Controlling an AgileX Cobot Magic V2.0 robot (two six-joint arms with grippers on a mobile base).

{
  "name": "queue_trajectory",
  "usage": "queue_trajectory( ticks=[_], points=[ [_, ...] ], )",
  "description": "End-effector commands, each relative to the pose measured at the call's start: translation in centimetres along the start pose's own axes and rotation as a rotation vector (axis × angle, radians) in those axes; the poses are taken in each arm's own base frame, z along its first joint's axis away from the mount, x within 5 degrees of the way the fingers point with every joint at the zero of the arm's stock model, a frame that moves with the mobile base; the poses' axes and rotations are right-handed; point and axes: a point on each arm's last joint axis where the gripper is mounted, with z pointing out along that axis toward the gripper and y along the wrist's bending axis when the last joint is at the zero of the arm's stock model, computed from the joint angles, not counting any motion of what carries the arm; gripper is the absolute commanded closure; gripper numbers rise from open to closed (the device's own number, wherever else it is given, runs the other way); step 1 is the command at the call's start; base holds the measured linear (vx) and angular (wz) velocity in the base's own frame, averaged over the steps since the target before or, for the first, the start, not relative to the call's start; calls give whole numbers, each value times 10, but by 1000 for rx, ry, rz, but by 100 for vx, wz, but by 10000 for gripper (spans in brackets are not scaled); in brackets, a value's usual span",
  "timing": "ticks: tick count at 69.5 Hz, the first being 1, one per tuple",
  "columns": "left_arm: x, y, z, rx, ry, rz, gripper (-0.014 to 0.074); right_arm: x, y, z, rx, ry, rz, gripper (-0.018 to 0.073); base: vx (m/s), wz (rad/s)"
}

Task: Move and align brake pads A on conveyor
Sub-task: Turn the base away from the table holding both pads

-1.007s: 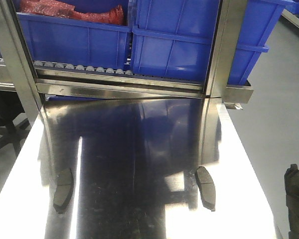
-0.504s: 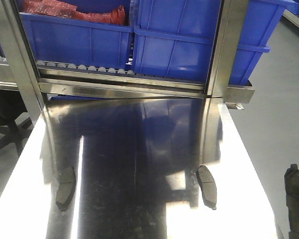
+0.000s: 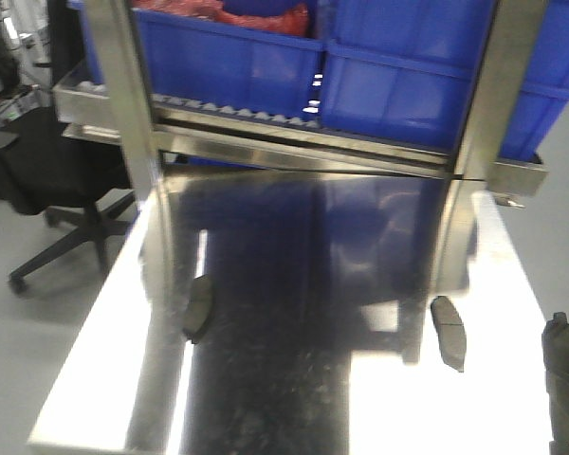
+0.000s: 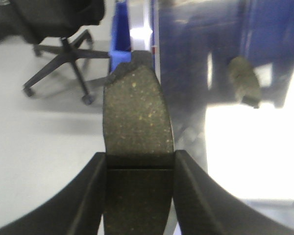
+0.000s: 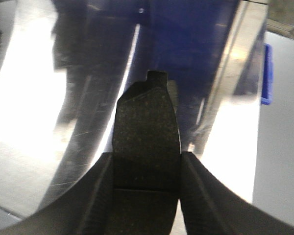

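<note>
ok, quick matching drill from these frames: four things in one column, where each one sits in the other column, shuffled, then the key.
Things
1 brake pad filling the left wrist view
2 loose brake pads
3 blue bins
4 office chair

Places
a on the floor
b on the roller track
c clamped in the left gripper
d lying on the steel tabletop

Pairs: 1-c, 2-d, 3-b, 4-a

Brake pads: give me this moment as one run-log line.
left gripper: shut on first pad | right gripper: shut on second pad | steel tabletop: third pad, fourth pad, apart | conveyor: blue bins
</note>
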Motion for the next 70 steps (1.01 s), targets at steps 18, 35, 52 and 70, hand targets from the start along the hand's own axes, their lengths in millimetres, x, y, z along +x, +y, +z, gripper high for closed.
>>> queue_trajectory(
  ticks=[18,35,52,70],
  points=[
    [-15,-1,-5,7,-108,0,475,-17,-3,-5,26,-115,0,490,-18,41],
    [-15,-1,-5,7,-105,0,475,-16,-2,-5,24,-108,0,490,-17,35],
    [-13,-1,-5,7,-85,0,475,-14,-2,-5,19,-91,0,490,-14,34],
    [-13,-1,-5,7,-83,0,475,-14,-2,-5,18,-90,0,490,-8,44]
  ],
)
